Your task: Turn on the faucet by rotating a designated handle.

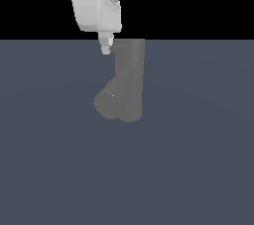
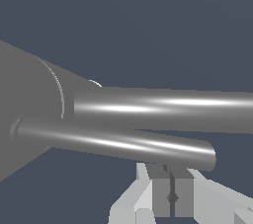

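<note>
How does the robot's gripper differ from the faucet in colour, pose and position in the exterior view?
Colour: the gripper is white, the faucet matte dark grey. Pose: the gripper hangs from above with its fingertips pointing down; the faucet stands upright, its spout branching low toward the exterior view's left. Position: the gripper's tips sit beside the faucet's top, on the exterior view's left. Both are plain and unmarked.

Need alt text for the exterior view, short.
A white robot arm reaches down from the top of the picture, its gripper beside the top of a matte grey faucet on the exterior view's left. The Y-shaped faucet stands on a plain dark blue-grey floor, its thick spout angling down toward that same side.
</note>
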{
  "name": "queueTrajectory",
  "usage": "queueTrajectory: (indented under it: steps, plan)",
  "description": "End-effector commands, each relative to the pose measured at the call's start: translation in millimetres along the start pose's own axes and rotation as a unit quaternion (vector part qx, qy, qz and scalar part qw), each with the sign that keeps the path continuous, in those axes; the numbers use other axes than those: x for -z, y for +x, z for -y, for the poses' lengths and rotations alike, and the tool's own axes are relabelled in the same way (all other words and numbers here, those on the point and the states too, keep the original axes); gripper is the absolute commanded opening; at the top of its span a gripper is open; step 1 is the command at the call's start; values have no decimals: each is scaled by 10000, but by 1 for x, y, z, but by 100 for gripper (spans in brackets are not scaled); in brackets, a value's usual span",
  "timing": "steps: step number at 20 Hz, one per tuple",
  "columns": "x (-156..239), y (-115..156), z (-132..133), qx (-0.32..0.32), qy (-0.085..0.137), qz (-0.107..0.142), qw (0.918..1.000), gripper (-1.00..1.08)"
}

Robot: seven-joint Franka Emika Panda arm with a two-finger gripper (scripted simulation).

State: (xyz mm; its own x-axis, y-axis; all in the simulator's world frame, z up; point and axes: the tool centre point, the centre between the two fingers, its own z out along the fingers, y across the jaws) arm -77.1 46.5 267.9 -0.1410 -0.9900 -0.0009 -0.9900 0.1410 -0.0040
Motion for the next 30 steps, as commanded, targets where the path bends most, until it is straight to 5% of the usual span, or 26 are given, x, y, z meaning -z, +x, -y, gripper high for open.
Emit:
queueTrajectory:
  steps: [1, 10, 11, 12, 30]
  plan:
    - [0, 32, 3, -160, -7, -7, 9999, -100]
    - [0, 92, 2, -196, -19, -5, 9998, -100]
    - [0, 92, 2, -196, -19, -5, 9998, -100]
    - [0, 61, 0, 52, -16, -6, 10000, -100]
    - [0, 112, 40, -74, -16, -7, 10000, -100]
